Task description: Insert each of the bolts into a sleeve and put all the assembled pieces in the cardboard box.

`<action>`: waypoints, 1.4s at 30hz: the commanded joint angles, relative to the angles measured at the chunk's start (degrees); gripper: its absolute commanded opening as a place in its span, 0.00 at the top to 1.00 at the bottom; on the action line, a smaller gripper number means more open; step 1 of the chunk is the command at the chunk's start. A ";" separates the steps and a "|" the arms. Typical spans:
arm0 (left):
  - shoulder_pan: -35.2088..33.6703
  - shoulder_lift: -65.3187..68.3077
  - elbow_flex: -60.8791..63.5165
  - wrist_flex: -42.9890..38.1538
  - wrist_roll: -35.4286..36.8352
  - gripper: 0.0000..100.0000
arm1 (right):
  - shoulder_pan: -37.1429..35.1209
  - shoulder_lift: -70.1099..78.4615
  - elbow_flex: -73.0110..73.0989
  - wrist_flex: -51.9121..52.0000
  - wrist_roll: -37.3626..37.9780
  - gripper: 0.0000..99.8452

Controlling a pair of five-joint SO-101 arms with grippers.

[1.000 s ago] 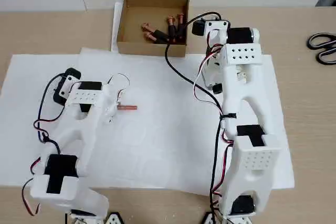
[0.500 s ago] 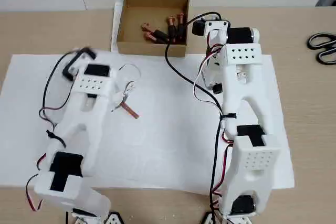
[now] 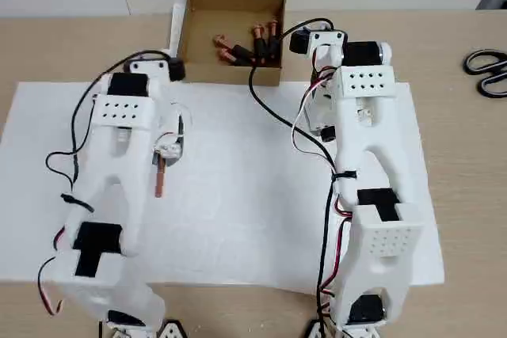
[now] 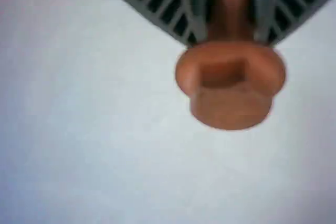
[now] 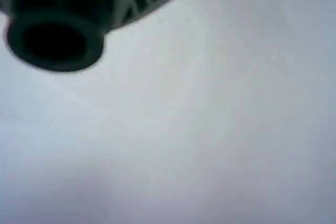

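Note:
A copper bolt (image 3: 160, 176) hangs over the white sheet (image 3: 238, 219) with my left gripper (image 3: 165, 156) shut on its shank. In the left wrist view the bolt's flanged head (image 4: 231, 85) points at the sheet, and the ribbed pads (image 4: 157, 9) clamp the shank. My right gripper (image 3: 323, 128) sits under its own wrist, right of the sheet's middle. It is shut on a black sleeve (image 5: 52, 43) whose open mouth shows in the right wrist view. The cardboard box (image 3: 196, 65) stands at the back and holds several assembled pieces (image 3: 249, 47).
Scissors (image 3: 487, 70) lie on the bare wooden table at the far right. A black cable (image 3: 273, 112) runs from the right arm across the sheet near the box. The sheet between the two arms is bare.
My left arm has swung toward the back of the table, and the bolt has turned from pointing right to pointing at the front edge. The right arm has kept still.

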 commanded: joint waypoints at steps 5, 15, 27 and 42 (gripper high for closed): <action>-5.36 4.66 -2.51 -3.34 -4.40 0.99 | 0.22 -4.09 -1.41 1.19 -0.44 1.00; -4.13 9.49 -4.88 -4.75 -13.63 0.99 | 0.22 -4.18 -1.41 1.19 -0.44 1.00; -3.25 11.52 -7.52 -8.88 -14.24 0.92 | 0.22 -4.18 -1.41 1.19 -0.44 1.00; -3.43 19.52 -9.80 -13.10 -12.75 0.94 | 0.31 -4.18 -1.41 1.19 -0.44 1.00</action>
